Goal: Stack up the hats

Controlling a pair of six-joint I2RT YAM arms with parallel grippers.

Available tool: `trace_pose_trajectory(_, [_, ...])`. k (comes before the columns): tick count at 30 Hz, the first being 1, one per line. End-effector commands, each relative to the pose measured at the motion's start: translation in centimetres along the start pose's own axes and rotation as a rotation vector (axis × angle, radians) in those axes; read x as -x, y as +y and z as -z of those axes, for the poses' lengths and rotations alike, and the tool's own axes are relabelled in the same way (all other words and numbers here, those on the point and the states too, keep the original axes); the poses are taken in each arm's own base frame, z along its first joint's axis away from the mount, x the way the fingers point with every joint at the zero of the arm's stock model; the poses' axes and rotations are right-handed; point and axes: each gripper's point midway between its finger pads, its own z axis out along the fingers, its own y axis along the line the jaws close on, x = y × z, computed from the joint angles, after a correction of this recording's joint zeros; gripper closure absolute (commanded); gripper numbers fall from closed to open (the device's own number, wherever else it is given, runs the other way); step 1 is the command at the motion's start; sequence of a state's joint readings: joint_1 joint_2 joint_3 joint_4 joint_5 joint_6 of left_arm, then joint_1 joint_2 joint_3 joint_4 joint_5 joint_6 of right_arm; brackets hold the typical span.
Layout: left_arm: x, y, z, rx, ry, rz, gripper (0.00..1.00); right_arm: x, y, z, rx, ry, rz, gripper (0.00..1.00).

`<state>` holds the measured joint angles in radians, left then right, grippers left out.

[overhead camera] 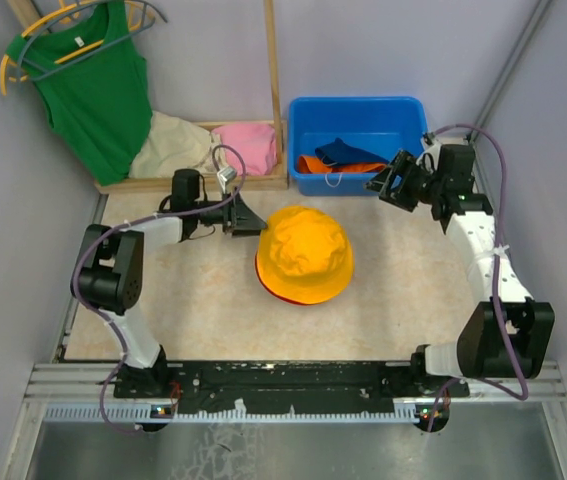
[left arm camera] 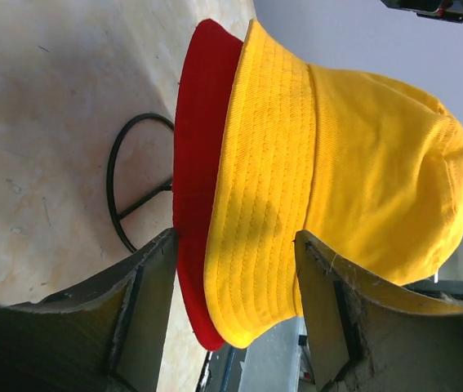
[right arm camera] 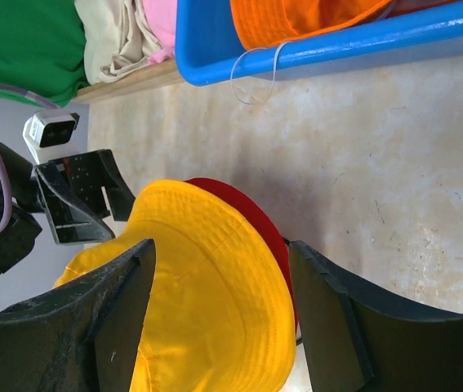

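A yellow-orange hat [overhead camera: 303,250] sits crown-up on a red hat [overhead camera: 301,298] in the middle of the table; only the red brim shows beneath it. My left gripper [overhead camera: 254,218] is open just at the stack's upper-left edge. In the left wrist view the yellow hat [left arm camera: 337,163] and red hat [left arm camera: 202,147] brims lie between the spread fingers of the left gripper [left arm camera: 235,245], untouched. A navy hat [overhead camera: 349,150] and a bright orange hat [overhead camera: 331,165] lie in the blue bin [overhead camera: 358,108]. My right gripper [overhead camera: 387,184] hovers open and empty by the bin's front right.
Behind the left arm, a wooden tray [overhead camera: 198,182] holds beige [overhead camera: 171,145] and pink [overhead camera: 248,145] folded clothes. A green tank top [overhead camera: 93,85] hangs on a hanger at the back left. A black wire stand with a round base stands on the table under the stack.
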<state>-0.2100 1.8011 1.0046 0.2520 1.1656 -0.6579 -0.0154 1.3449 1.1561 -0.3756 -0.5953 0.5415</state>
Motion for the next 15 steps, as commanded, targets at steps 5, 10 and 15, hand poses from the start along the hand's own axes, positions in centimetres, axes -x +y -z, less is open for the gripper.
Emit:
trace_pose_trajectory(5, [0.7, -1.5, -1.5, -0.074, 0.014, -0.058, 0.39, -0.4, 0.5, 0.6, 0.019, -0.009, 0.03, 0.34])
trace_pose_trajectory(10, [0.5, -1.9, -1.6, -0.103, 0.009, -0.049, 0.64, -1.6, -0.6, 0.2, 0.002, 0.018, 0.007, 0.34])
trace_pose_trajectory(15, [-0.3, -1.1, -1.7, -0.114, 0.017, -0.018, 0.96, -3.0, -1.3, 0.0, 0.0, 0.05, -0.021, 0.34])
